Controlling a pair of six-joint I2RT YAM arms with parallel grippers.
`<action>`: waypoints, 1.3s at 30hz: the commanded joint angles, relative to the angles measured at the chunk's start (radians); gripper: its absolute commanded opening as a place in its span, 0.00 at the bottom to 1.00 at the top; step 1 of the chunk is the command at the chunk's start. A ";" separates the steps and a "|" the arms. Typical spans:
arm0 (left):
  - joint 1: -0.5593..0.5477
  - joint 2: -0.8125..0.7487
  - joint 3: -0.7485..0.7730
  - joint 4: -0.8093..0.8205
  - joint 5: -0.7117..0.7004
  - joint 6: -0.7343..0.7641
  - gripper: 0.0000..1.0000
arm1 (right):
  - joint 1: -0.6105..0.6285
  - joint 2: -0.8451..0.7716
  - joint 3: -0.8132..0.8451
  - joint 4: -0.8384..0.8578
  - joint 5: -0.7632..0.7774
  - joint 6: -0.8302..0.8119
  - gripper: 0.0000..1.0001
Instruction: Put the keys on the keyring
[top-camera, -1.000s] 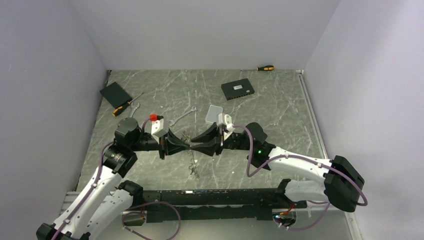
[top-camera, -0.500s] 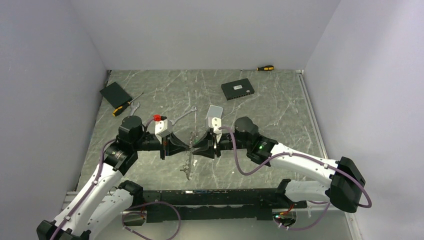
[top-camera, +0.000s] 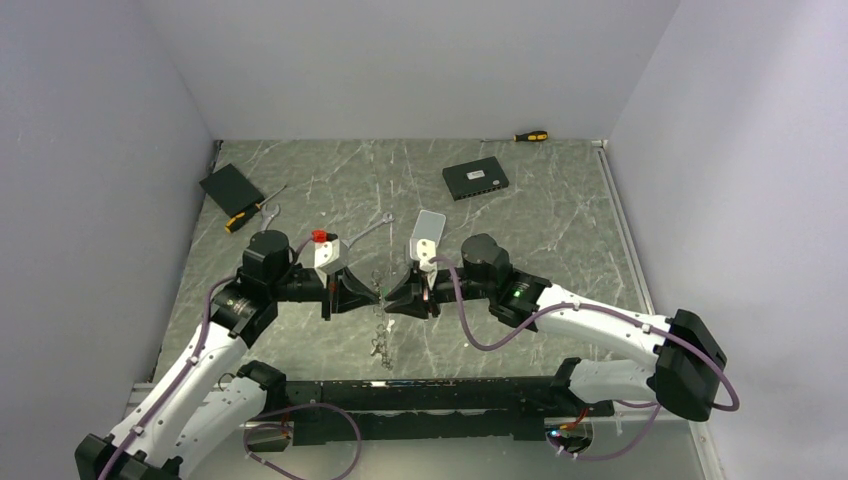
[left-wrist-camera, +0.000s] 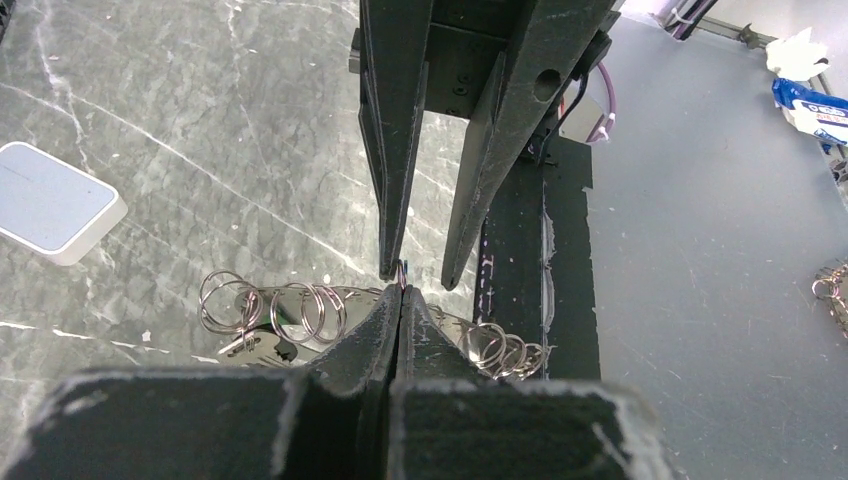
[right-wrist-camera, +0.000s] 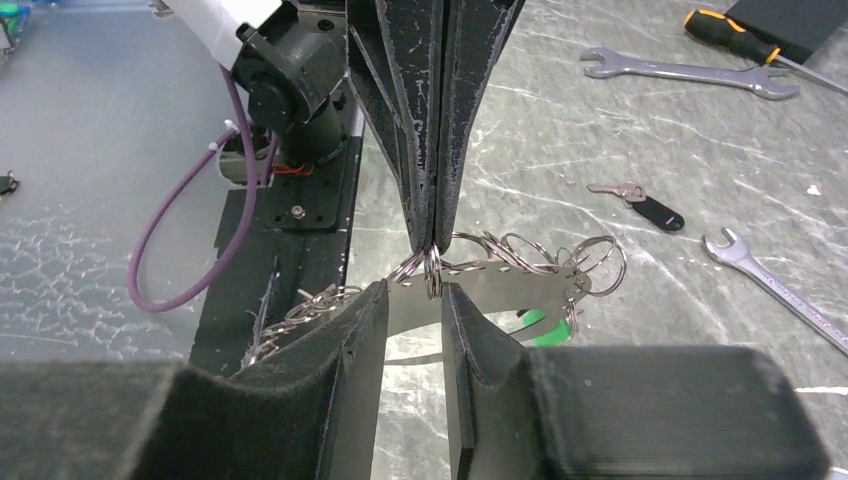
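Tightly, left pincer (left-wrist-camera: 400, 293) clamps the keyring (right-wrist-camera: 505, 282) while right pincer (right-wrist-camera: 415, 293) gapes apart.

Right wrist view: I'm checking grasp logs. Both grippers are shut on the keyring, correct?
No. Only the left gripper is shut on the keyring; the right gripper is open, its fingers apart, as the right wrist view shows.

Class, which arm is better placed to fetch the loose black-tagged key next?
Right, likely: the right claw is open, free to reach the black-tagged key, while the left claw is shut on the keyring.
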 joint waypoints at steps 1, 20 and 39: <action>-0.004 0.003 0.049 0.022 0.012 0.019 0.00 | 0.012 0.004 0.040 0.050 -0.010 -0.011 0.29; -0.002 -0.023 0.051 0.039 -0.036 -0.013 0.26 | 0.021 -0.013 -0.004 0.161 -0.017 0.026 0.00; 0.001 -0.176 -0.009 0.214 -0.092 -0.182 0.35 | 0.020 -0.069 -0.221 0.797 0.150 0.286 0.00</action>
